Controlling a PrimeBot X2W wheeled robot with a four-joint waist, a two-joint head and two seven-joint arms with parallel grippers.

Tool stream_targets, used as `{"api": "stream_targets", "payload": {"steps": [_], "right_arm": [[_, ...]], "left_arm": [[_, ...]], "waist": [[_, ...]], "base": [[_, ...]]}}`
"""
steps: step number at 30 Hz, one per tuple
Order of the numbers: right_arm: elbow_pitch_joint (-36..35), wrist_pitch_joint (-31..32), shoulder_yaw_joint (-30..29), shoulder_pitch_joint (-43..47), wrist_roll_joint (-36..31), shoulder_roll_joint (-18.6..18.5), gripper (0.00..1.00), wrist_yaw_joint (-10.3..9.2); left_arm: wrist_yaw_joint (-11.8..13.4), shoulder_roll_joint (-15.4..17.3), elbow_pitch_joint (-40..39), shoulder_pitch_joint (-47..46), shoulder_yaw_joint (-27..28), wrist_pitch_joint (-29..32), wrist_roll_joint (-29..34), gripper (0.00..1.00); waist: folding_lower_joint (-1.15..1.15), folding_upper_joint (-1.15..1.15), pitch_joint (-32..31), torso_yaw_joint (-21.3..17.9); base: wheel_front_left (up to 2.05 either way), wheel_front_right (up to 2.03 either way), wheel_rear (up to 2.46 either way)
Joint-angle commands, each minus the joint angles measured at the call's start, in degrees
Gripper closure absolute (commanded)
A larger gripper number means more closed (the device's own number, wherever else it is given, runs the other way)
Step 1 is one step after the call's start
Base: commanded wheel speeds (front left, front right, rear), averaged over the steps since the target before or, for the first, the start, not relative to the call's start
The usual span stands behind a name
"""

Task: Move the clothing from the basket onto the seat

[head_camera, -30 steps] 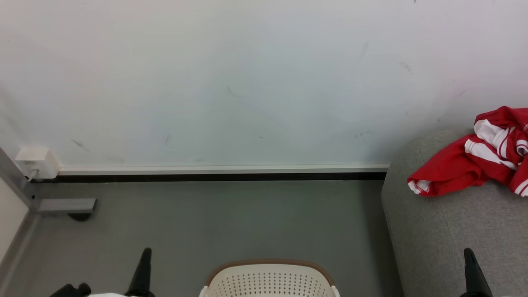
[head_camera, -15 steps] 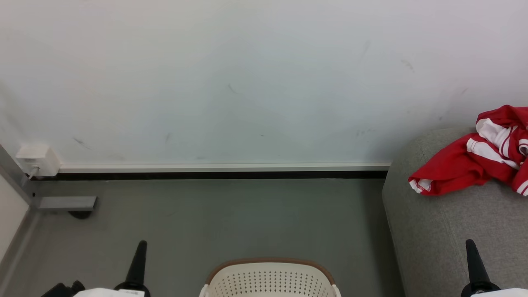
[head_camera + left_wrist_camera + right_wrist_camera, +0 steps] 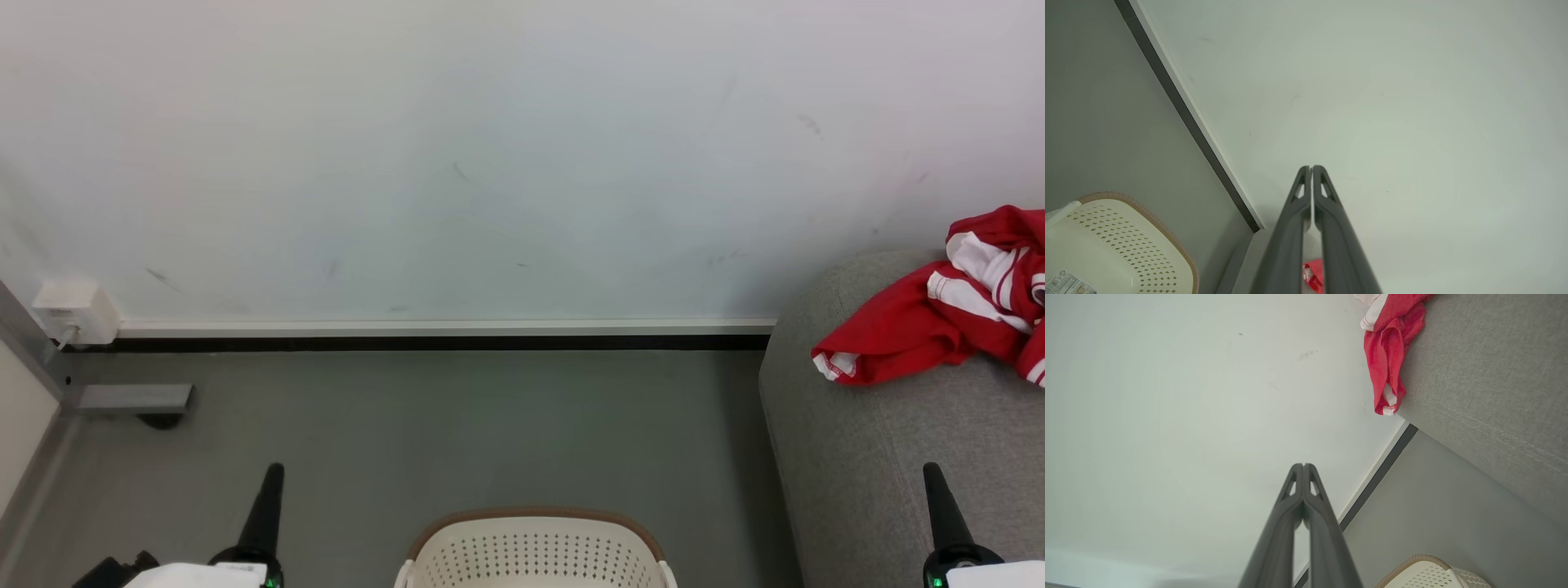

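The red clothing [image 3: 939, 327] lies crumpled on the grey seat [image 3: 882, 465], close to the wall, with a white-trimmed edge reaching toward the seat's rounded end. The basket [image 3: 535, 555] stands on the grey floor [image 3: 449, 425] near the seat, to its left, and I can't see into it. The pale wall [image 3: 490, 163], faintly scuffed, meets the floor along a white baseboard [image 3: 441, 328] over a dark strip. The left end effector [image 3: 273, 474] and right end effector [image 3: 931, 474] each have their fingers pressed together, holding nothing.
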Motion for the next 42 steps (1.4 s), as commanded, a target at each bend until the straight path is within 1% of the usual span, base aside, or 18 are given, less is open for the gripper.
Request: {"api": "stream_targets", "payload": {"steps": [1, 19, 39, 42], "right_arm": [[-0.6, 0.3, -0.2, -0.9, 1.6, -0.6, 1.0, -0.11], [-0.8, 2.4, -0.7, -2.2, 10.3, -0.6, 1.0, -0.12], [-0.9, 4.4, -1.1, -3.4, 18.1, -0.6, 1.0, -0.15], [-0.9, 4.4, -1.1, -3.3, 17.9, -0.6, 1.0, -0.15]], "left_arm": [[-0.4, 0.2, -0.6, -0.9, 0.5, 0.4, -1.4, 1.0], [-0.7, 0.1, -1.2, -1.6, 1.9, 2.6, -9.4, 1.0], [-1.1, -0.1, -1.8, -2.3, 3.2, 4.6, -16.6, 1.0], [-1.1, -0.1, -1.8, -2.2, 3.1, 4.6, -16.4, 1.0]], "waist": [[0.0, 0.0, 0.0, 0.0], [0.0, 0.0, 0.5, 0.3], [0.0, 0.0, 1.1, 0.5], [0.0, 0.0, 1.1, 0.5]], "base": [[0.0, 0.0, 0.0], [0.0, 0.0, 0.0], [0.0, 0.0, 0.0], [0.0, 0.0, 0.0]]}}
